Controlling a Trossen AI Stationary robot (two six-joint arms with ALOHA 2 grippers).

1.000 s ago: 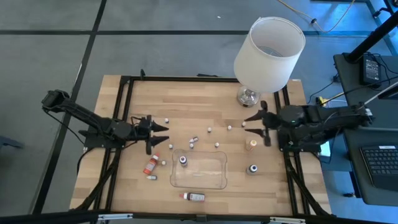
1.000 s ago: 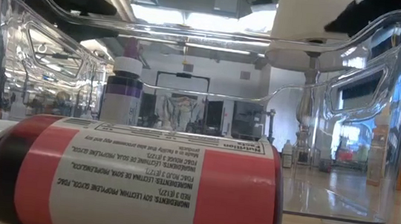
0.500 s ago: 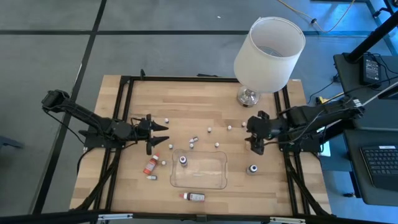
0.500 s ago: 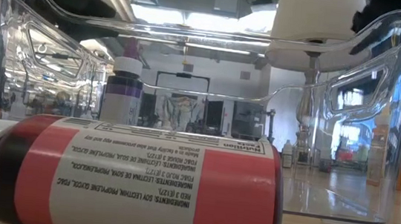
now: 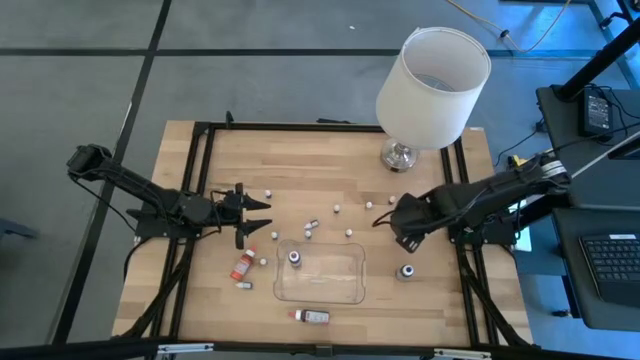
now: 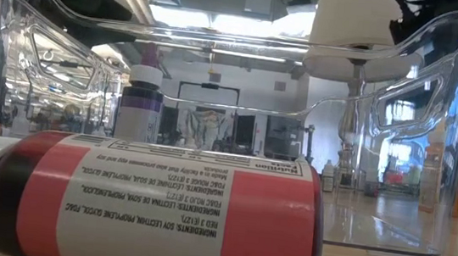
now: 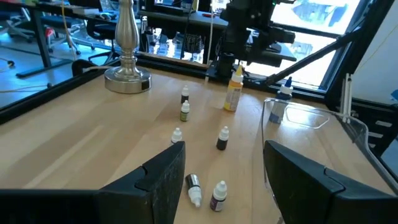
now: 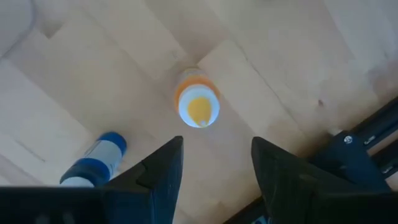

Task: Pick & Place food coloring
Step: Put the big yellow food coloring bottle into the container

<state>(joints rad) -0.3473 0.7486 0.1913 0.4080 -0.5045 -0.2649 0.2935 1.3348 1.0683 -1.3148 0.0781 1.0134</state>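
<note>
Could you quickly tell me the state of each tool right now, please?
Left tool: open, holding nothing.
Right tool: open, empty, above the upright orange bottle.

The right gripper (image 5: pixel 385 222) has tipped from level to pointing down and lowered — it now hangs directly above the small upright yellow-orange dropper bottle (image 8: pixel 197 106), covering it in the high view where that bottle stood exposed a second ago. Its jaws stand apart, either side of the bottle's tip.
</note>
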